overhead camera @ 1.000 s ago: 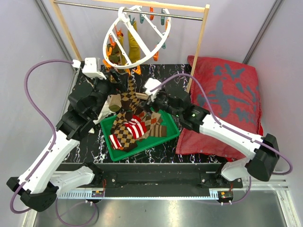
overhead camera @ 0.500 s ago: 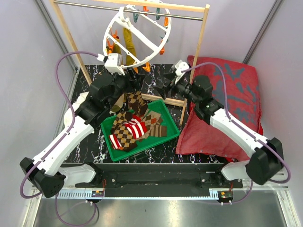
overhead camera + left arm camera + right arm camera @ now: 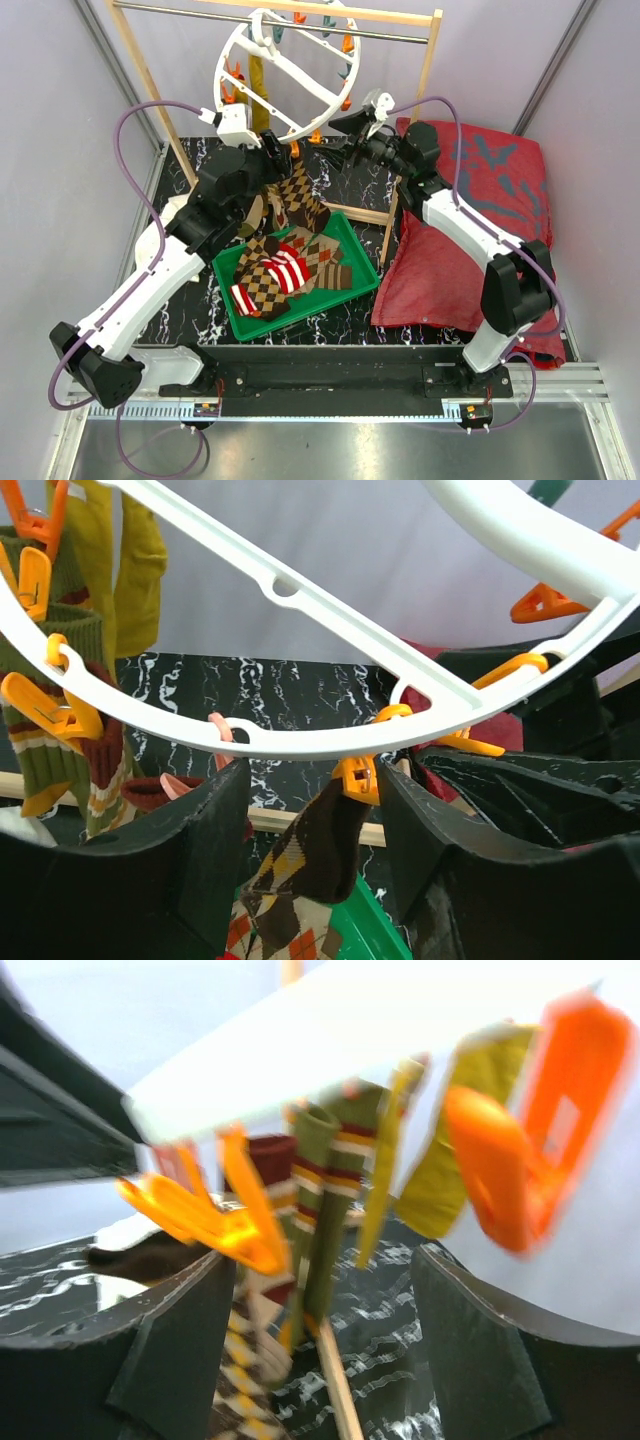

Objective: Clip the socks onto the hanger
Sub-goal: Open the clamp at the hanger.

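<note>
The white hanger (image 3: 285,75) hangs from the rack rod, with orange clips round its ring (image 3: 300,742). An olive-yellow sock (image 3: 258,75) and green striped socks (image 3: 50,680) hang from it. A brown argyle sock (image 3: 300,195) dangles from an orange clip (image 3: 357,777) on the ring. My left gripper (image 3: 312,810) is open just under the ring, and the sock's cuff (image 3: 325,845) hangs between its fingers with a gap on each side. My right gripper (image 3: 340,128) is open at the ring's right side, with a blurred orange clip (image 3: 200,1220) before it. More socks (image 3: 285,270) lie in the green tray (image 3: 300,322).
The wooden rack frame (image 3: 425,85) with its metal rod (image 3: 200,12) stands at the back. Its low crossbar (image 3: 360,213) runs behind the tray. A big red cushion (image 3: 480,210) lies on the right. A white cloth (image 3: 160,235) shows under the left arm.
The right arm rose beside the hanger. The left one sank a little, and its jaws have narrowed. The ring has tilted and swung.
</note>
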### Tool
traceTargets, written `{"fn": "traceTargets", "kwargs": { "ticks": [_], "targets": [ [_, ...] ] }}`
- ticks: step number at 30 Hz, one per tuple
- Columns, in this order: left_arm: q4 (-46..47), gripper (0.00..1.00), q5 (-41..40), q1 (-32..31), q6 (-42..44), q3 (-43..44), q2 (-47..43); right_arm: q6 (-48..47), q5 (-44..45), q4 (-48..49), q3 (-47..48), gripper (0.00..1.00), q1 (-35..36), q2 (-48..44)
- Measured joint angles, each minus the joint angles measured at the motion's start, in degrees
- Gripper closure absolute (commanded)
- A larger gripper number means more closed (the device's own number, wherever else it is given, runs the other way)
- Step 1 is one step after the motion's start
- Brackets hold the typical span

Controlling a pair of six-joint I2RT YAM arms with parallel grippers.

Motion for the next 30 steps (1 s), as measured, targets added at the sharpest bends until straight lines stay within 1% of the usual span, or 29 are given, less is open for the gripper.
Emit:
{"fn": "traceTargets", "kwargs": {
  "ticks": [3,7,10,11,13,14,17,19,21,24,30],
  "targets": [
    [-0.15,0.44,-1.18,0.02,0.46,0.00,0.44,1.38,-3.52,1.55,2.47,0.25,0.00,1.95],
    [-0.68,0.44,-1.99,0.52,0.85,0.50,0.50,2.82,-7.41,2.82,4.20,0.32,0.00,3.17],
    [-1.18,0.44,-2.23,0.81,1.25,1.16,0.50,4.44,-10.14,3.41,5.75,0.41,0.00,4.00],
    [-1.38,0.44,-2.27,0.94,1.27,1.33,0.50,5.05,-11.02,3.58,6.34,0.48,0.00,4.35],
    [-1.64,0.44,-2.32,1.16,1.33,1.51,0.50,6.12,-12.35,4.09,7.26,0.54,0.00,4.90],
    [-1.70,0.44,-2.32,1.29,1.38,1.60,0.50,6.78,-13.07,4.28,7.48,0.59,0.00,5.01],
    [-2.01,0.44,-2.29,1.62,1.44,1.97,0.44,7.96,-14.08,4.48,7.50,0.64,0.00,5.01],
    [-2.91,0.44,-2.08,1.73,1.42,2.56,0.33,8.28,-14.47,4.17,7.48,0.65,0.07,5.01],
    [-3.58,0.43,-1.44,1.73,1.38,3.02,-0.13,8.00,-14.29,3.10,7.48,0.66,0.42,4.81],
    [-4.90,0.39,-0.11,1.73,1.16,3.74,-1.55,5.55,-12.15,0.07,6.95,0.69,1.79,3.52],
    [-7.26,0.33,5.64,1.79,-0.44,5.57,-6.45,-1.16,0.28,-5.49,3.91,0.69,9.29,-2.14]
  ]
}}
